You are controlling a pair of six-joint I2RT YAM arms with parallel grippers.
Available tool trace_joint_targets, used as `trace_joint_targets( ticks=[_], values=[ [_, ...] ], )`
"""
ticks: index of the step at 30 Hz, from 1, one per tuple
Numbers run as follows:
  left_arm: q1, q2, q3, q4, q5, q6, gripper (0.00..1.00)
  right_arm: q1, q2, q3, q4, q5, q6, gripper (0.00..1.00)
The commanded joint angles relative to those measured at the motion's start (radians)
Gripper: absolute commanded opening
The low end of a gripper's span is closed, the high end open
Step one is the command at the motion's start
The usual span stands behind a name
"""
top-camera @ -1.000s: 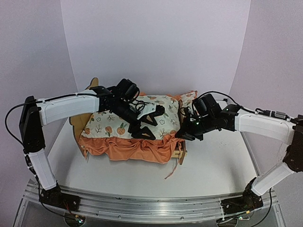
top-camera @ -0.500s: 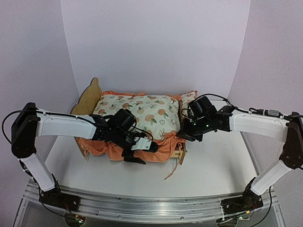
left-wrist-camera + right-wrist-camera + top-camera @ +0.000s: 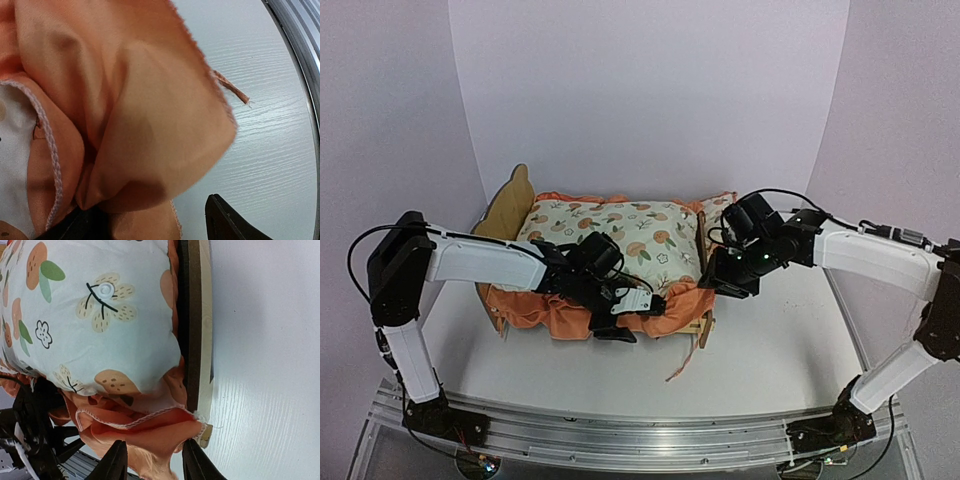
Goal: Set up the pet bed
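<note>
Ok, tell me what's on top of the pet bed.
A fruit-print cushion covers the pet bed, its orange ruffle spilling over the near side. The base is hidden underneath.

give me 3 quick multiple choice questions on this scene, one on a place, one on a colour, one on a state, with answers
1. In the top view, the headboard stands at the bed's:
A left end
B right end
C near side

2. The ruffle round the cushion is:
A blue
B green
C orange

3. The cushion:
A hangs lifted in the air
B lies in the bed
C is folded in half

Answers:
1 A, the scalloped board rises at the left end.
2 C, orange fabric edges the cushion.
3 B, it lies flat between headboard and footboard.
</note>
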Motion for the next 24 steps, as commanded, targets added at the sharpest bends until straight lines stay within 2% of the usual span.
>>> trace_joint_targets(
  ticks=[1, 5, 11, 17, 20, 22, 24],
  values=[
    [0.029, 0.057, 0.081, -0.108, 0.024, -0.088, 0.69, 0.004, -0.089, 0.049, -0.142, 0.013, -0.028, 0.42],
    [0.04, 0.097, 0.131, -0.148, 0.012, -0.108, 0.59, 0.01, -0.125, 0.047, -0.207, 0.008, -0.031, 0.43],
    [0.04, 0.114, 0.157, -0.188, 0.008, -0.122, 0.44, 0.074, -0.178, 0.002, -0.212, 0.006, -0.079, 0.43],
    [0.04, 0.12, 0.156, -0.226, 0.017, -0.144, 0.25, 0.179, -0.238, -0.135, -0.189, 0.083, -0.14, 0.43],
    [0.04, 0.123, 0.193, -0.258, 0.044, -0.173, 0.11, 0.255, -0.284, -0.243, -0.044, 0.124, -0.181, 0.42],
    [0.038, 0.129, 0.244, -0.298, 0.074, -0.196, 0.03, 0.304, -0.332, -0.405, 0.16, 0.167, -0.205, 0.42],
    [0.037, 0.136, 0.287, -0.324, 0.085, -0.224, 0.0, 0.348, -0.36, -0.524, 0.382, 0.231, -0.214, 0.39]
  ],
)
